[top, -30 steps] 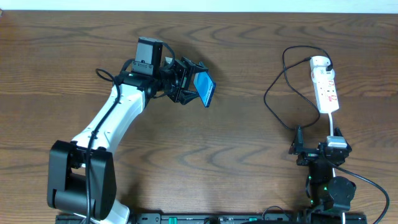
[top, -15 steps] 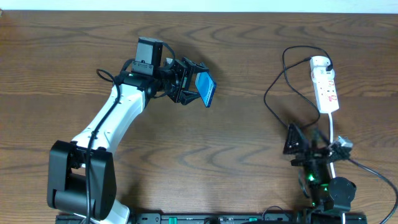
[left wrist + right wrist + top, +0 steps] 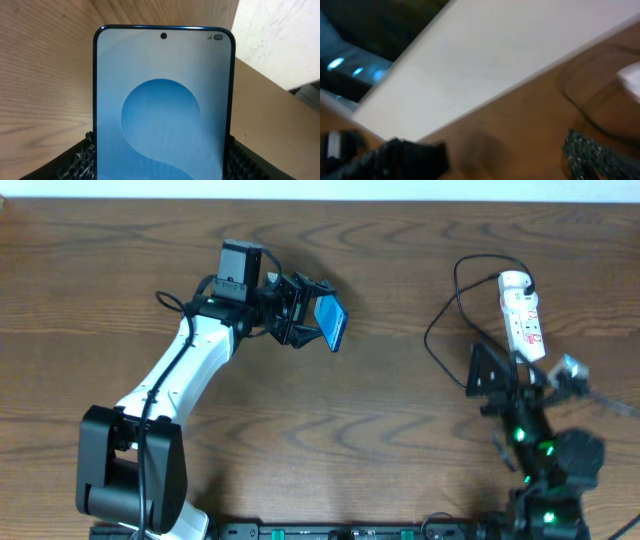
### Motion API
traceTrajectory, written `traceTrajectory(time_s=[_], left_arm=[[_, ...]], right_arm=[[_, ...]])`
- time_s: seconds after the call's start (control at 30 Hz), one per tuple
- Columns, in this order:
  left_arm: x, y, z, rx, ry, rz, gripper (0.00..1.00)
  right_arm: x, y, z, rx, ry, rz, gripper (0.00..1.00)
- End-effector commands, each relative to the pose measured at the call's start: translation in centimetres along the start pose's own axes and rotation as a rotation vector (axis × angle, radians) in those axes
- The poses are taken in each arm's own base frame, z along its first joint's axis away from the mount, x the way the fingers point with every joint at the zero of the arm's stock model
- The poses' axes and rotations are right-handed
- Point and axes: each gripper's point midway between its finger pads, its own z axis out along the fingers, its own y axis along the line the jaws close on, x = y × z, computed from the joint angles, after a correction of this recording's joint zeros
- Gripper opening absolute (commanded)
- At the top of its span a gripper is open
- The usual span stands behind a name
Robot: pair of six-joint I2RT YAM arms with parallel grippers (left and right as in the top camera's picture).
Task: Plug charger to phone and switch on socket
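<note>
Blue-screened phone stays pinched in left gripper; right gripper, jaws unreadable, swung farther toward charger, pickup pending

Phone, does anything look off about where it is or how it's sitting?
Yes. The phone is off the table, clamped in the left gripper and tilted, screen lit. No crack shows in the left wrist view. The charger lies looped beside the socket, not plugged into the phone.
</note>
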Motion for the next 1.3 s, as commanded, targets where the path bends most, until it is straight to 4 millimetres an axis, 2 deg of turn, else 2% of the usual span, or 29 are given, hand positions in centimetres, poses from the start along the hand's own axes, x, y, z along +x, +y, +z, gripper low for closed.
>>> traceTrajectory(time_s=[0.0,0.07,0.13,0.23,0.3,0.4,0.43,0.53,0.6,0.7,0.8,0.9,0.97,1.1,1.17,1.27], left_arm=[[0.9,-0.8,-0.5,0.026,0.026,0.015,0.67],[0.9,-0.8,-0.5,0.026,0.026,0.015,0.67],[0.9,-0.8,-0.6,0.026,0.027,0.015,0.67],[0.9,-0.8,-0.6,0.026,0.027,0.015,0.67],[0.9,-0.8,-0.6,0.026,0.027,0.016,0.67],[0.9,-0.8,-0.6,0.026,0.027,0.022,0.67],[0.9,-0.8,-0.6,0.026,0.027,0.025,0.67],[0.9,-0.8,-0.6,0.026,0.027,0.027,0.67],[0.9,-0.8,-0.5,0.026,0.027,0.026,0.67],[0.9,-0.8,-0.6,0.026,0.027,0.027,0.67],[0.9,-0.8,-0.6,0.026,0.027,0.038,0.67],[0.9,-0.8,-0.5,0.026,0.027,0.038,0.67],[0.9,-0.8,-0.6,0.026,0.027,0.038,0.67],[0.9,-0.8,-0.5,0.026,0.027,0.038,0.67],[0.9,-0.8,-0.5,0.026,0.027,0.038,0.67],[0.9,-0.8,-0.6,0.026,0.027,0.038,0.67]], right_arm=[[-0.9,5.2,3.4,-0.069,0.166,-0.035,0.99],[0.4,9.4,5.5,-0.103,0.330,-0.057,0.99],[1.9,12.0,6.5,-0.094,0.456,-0.075,0.99],[4.4,15.8,6.9,-0.193,0.588,-0.075,0.99],[6.5,17.2,6.6,-0.254,0.661,-0.069,0.99],[7.7,16.4,8.0,-0.213,0.661,-0.100,0.99],[8.1,16.0,8.3,-0.182,0.657,-0.117,0.94],[11.2,14.0,9.3,0.018,0.640,-0.182,0.90],[12.8,13.4,9.5,0.114,0.612,-0.235,0.87],[14.6,12.3,10.2,0.237,0.556,-0.280,0.82],[17.0,11.3,11.4,0.273,0.577,-0.296,0.75],[18.0,11.2,12.2,0.278,0.573,-0.251,0.60],[18.2,11.7,12.4,0.257,0.577,-0.236,0.54],[18.5,11.8,12.6,0.256,0.580,-0.210,0.40],[18.5,11.8,12.5,0.255,0.581,-0.210,0.27],[18.7,12.0,12.4,0.244,0.595,-0.205,0.18]])
